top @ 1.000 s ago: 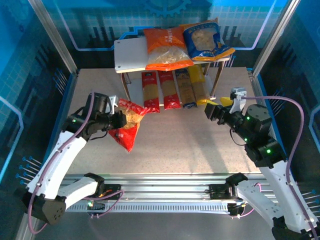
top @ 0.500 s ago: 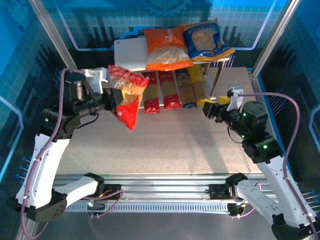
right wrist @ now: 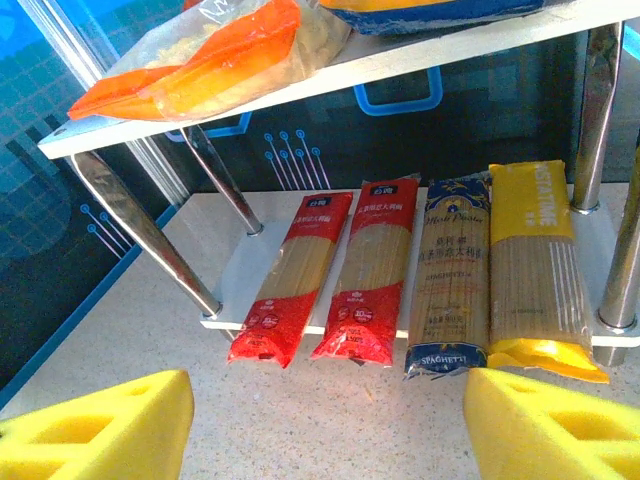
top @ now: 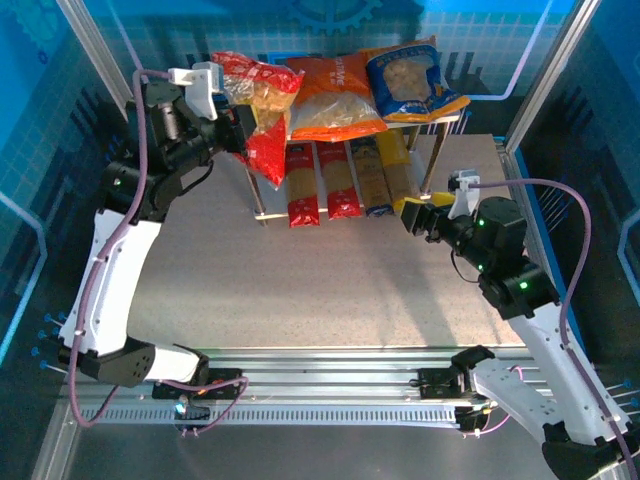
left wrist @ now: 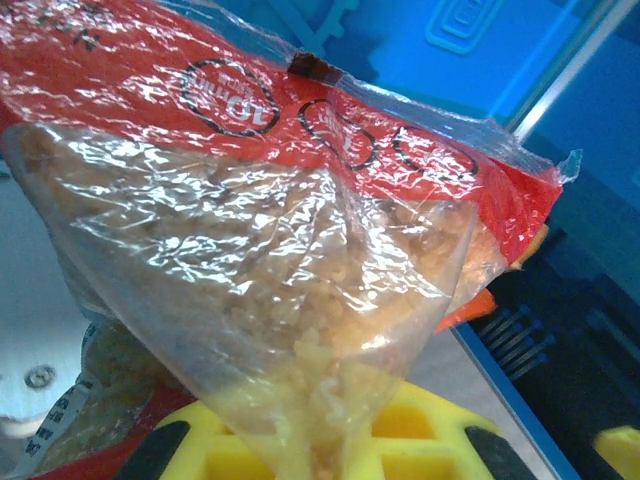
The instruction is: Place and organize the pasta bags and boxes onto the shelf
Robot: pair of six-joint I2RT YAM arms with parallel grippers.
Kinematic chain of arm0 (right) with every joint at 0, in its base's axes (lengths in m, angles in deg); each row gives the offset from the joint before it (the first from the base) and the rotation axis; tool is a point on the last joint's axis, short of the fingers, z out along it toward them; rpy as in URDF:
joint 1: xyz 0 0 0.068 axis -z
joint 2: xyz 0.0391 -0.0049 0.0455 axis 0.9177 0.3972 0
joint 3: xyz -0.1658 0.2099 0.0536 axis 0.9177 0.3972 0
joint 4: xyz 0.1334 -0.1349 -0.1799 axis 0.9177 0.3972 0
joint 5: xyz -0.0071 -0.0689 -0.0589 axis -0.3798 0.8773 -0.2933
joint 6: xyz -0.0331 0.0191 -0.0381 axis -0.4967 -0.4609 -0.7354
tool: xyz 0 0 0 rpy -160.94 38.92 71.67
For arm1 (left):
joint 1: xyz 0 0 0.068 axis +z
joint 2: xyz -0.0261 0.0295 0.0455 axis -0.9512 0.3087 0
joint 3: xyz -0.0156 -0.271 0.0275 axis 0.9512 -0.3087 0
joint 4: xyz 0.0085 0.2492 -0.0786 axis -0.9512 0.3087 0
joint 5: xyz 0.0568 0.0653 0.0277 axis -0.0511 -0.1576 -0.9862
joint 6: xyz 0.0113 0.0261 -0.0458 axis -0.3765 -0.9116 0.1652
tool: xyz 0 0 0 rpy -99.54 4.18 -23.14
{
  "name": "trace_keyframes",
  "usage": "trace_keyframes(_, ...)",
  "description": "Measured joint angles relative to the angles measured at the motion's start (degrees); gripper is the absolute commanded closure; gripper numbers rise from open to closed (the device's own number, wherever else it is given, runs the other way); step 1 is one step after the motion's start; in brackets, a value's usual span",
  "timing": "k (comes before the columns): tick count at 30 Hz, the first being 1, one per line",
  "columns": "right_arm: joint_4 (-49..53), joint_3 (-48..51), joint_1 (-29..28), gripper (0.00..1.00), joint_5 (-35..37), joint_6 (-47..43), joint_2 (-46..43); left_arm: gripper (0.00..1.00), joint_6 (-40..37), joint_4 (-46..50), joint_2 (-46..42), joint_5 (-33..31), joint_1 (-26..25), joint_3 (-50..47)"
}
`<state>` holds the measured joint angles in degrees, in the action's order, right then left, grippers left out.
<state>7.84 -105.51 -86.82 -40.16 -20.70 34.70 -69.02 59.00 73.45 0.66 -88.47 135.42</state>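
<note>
Carrying the last pillow bag to the upper tier. The left gripper (top: pixel 238 128) was pinched tight on the red bag (top: pixel 262 100), clamping a gathered fold of its clear film, so the bag hung slack and crumpled from the fingers at about the height of the shelf's (right wrist: pixel 420 60) top board. Just to the right of the held bag lay the orange bag (top: pixel 330 95), and beyond it the blue bag (top: pixel 410 80), both flat on that board; whether red touched orange could not be told.

The right gripper (right wrist: pixel 325 425) stood spread and empty, well above the table (top: pixel 330 290). Straight ahead of its fingers, on the lower board, four spaghetti packs lay side by side: a red pack (right wrist: pixel 285 295), a second red pack (right wrist: pixel 372 270), a dark blue pack (right wrist: pixel 450 280) and a yellow pack (right wrist: pixel 540 270).

By this layout, six of seven items were shelved and placing the seventh was the step in hand. The next move called for lowering the bag onto the board left of the orange bag and releasing it only once its weight lay over the board, since so limp a bag could slide off the near edge.
</note>
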Motion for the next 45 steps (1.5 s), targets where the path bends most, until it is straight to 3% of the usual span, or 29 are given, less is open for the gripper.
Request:
trace_keyframes(9,-0.2,0.0,0.0,0.28,-0.2,0.0,3.1,1.00,0.1,-8.7,4.1,-7.2,0.6,0.0)
trace_keyframes(21,-1.2,-0.2,0.0,0.27,-0.2,-0.8,4.2,1.00,4.5,-15.6,11.9,-11.7,1.8,0.8)
trace_keyframes(29,-1.2,-0.2,0.0,0.27,-0.1,-1.7,4.1,1.00,8.4,-16.5,17.0,-12.9,2.0,2.5)
trace_keyframes(45,-1.5,-0.2,0.0,0.25,0.0,-2.2,3.1,0.98,14.2,-20.7,17.2,-13.4,2.1,-1.0)
